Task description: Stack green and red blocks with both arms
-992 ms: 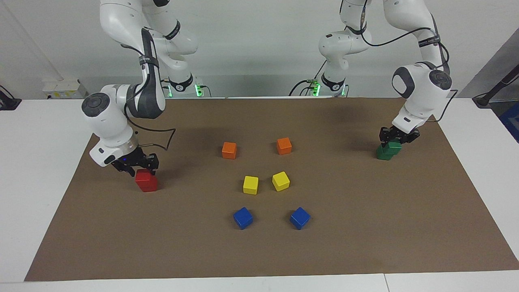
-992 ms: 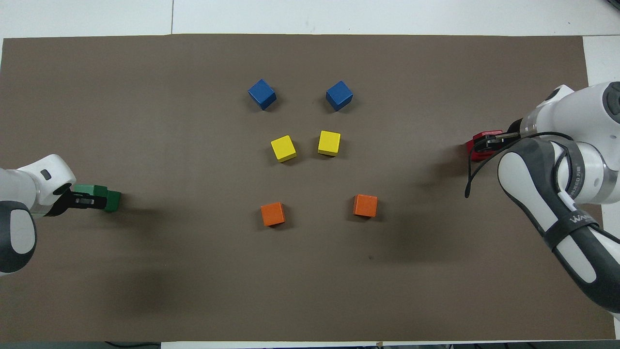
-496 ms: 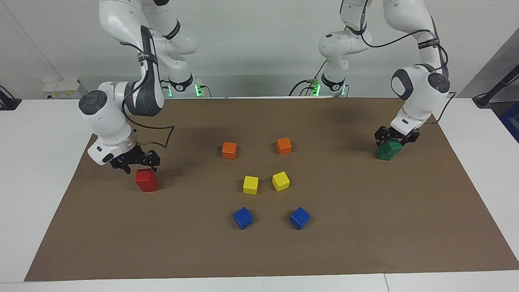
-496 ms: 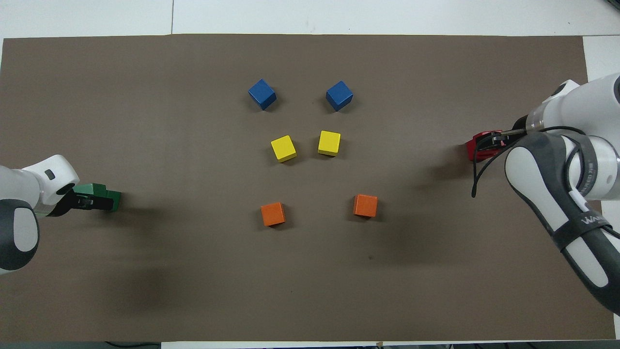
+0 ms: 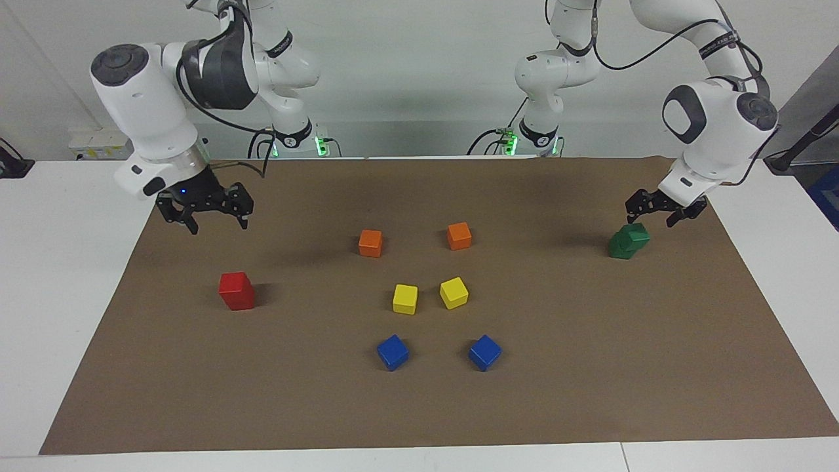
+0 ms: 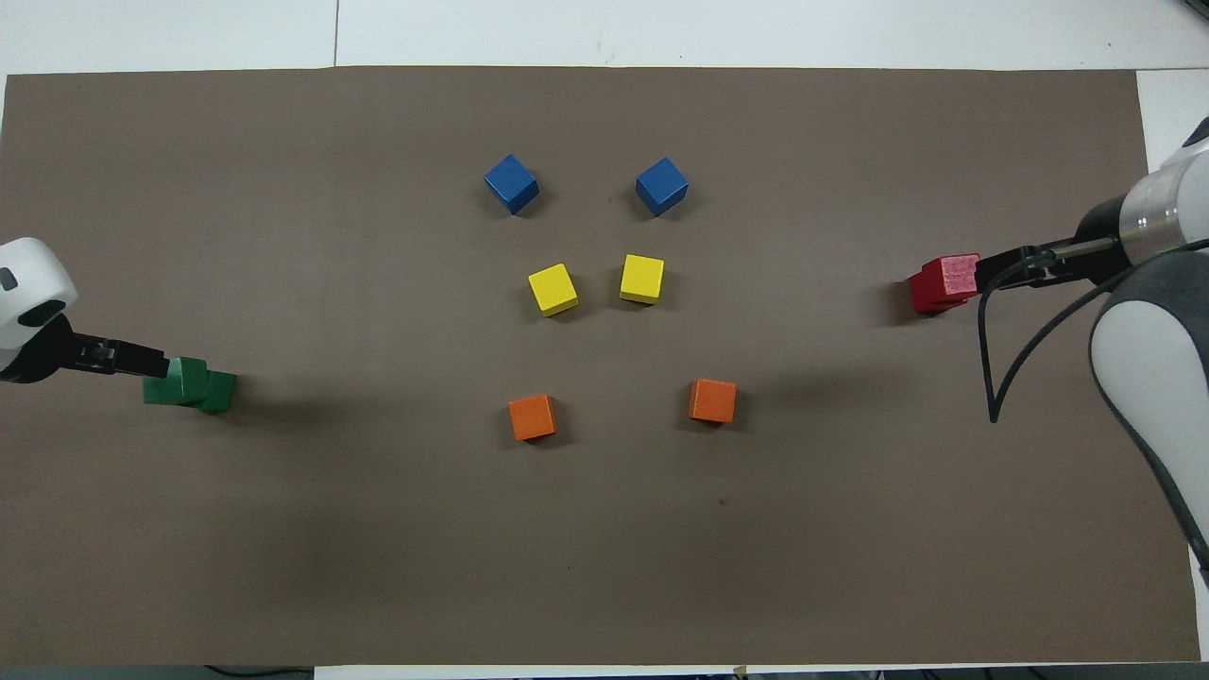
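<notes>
The red stack (image 5: 236, 291), two red cubes one on the other, was seen at the right arm's end of the brown mat (image 5: 590, 367), about level with the yellow cubes (image 5: 429, 295). The green stack (image 5: 628, 240) stood at the left arm's end, level with the orange cubes (image 5: 414, 239), its upper cube turned somewhat askew on the lower.

The right gripper (image 5: 208, 213) was held up in the air with its fingers spread wide and nothing between them; the red stack lay below it and farther from the robots. The left gripper (image 5: 663, 210) was likewise spread and empty, raised just above the green stack and slightly farther from the robots than it.

Both stacks were judged built; each arm was the one nearer its own stack, and only withdrawal seemed to be left.
</notes>
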`<action>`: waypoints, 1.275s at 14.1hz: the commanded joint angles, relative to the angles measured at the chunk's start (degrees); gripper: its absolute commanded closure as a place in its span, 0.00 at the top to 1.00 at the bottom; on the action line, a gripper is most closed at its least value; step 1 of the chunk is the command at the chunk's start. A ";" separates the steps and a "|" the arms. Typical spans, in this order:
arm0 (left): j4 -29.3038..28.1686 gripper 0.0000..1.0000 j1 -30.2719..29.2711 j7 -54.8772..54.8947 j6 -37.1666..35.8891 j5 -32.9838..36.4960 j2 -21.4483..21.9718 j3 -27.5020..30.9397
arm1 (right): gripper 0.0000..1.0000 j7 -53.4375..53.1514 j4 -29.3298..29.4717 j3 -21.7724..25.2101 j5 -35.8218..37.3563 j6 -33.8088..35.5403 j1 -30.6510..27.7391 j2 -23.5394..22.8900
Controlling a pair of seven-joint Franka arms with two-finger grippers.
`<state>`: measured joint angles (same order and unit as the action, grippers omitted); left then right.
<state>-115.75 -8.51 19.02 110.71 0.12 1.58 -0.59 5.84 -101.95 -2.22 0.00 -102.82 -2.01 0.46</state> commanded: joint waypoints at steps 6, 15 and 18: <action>11.34 1.00 2.54 -12.26 -10.77 0.14 2.98 -0.64 | 1.00 0.58 6.41 -0.24 -1.14 9.82 -0.88 -0.99; 11.34 1.00 2.62 -12.08 -16.75 0.32 6.95 -0.64 | 1.00 -0.83 6.94 -0.15 -0.44 8.25 -0.45 -1.16; 11.51 1.00 2.80 -12.17 -18.15 0.32 6.86 -0.90 | 1.00 -1.10 7.20 -0.15 -0.53 7.54 -0.53 -1.78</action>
<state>-104.26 -6.29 7.72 94.63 0.10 7.80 -1.60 5.60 -96.19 -2.21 0.00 -94.83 -2.08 0.01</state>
